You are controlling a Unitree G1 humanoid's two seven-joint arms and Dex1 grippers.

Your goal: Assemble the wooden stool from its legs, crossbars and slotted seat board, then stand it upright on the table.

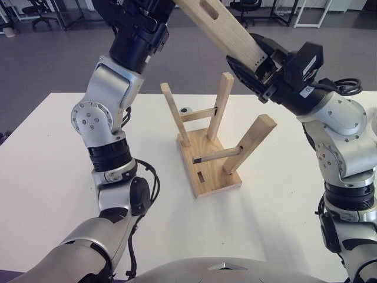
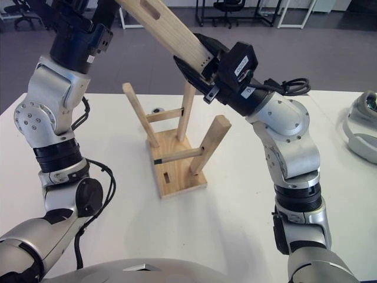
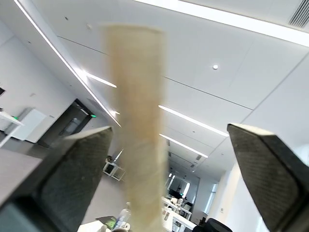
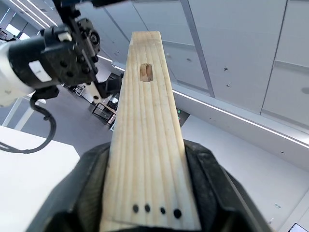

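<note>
There are four legs (image 1: 220,105): three standing, plus one raised leg (image 1: 227,35). One seat board (image 1: 213,184) carries the standing three, and two crossbars (image 1: 199,114) join them.

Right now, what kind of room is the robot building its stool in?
Probably an open office or a lab. Wheeled office chairs stand on the grey floor behind the white table, and long strip lights run across a panelled ceiling.

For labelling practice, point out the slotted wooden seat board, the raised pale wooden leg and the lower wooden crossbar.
slotted wooden seat board (image 1: 217,184): left eye view, bare face.
pale wooden leg (image 4: 149,135): right wrist view, middle.
lower wooden crossbar (image 1: 215,155): left eye view, middle.
</note>
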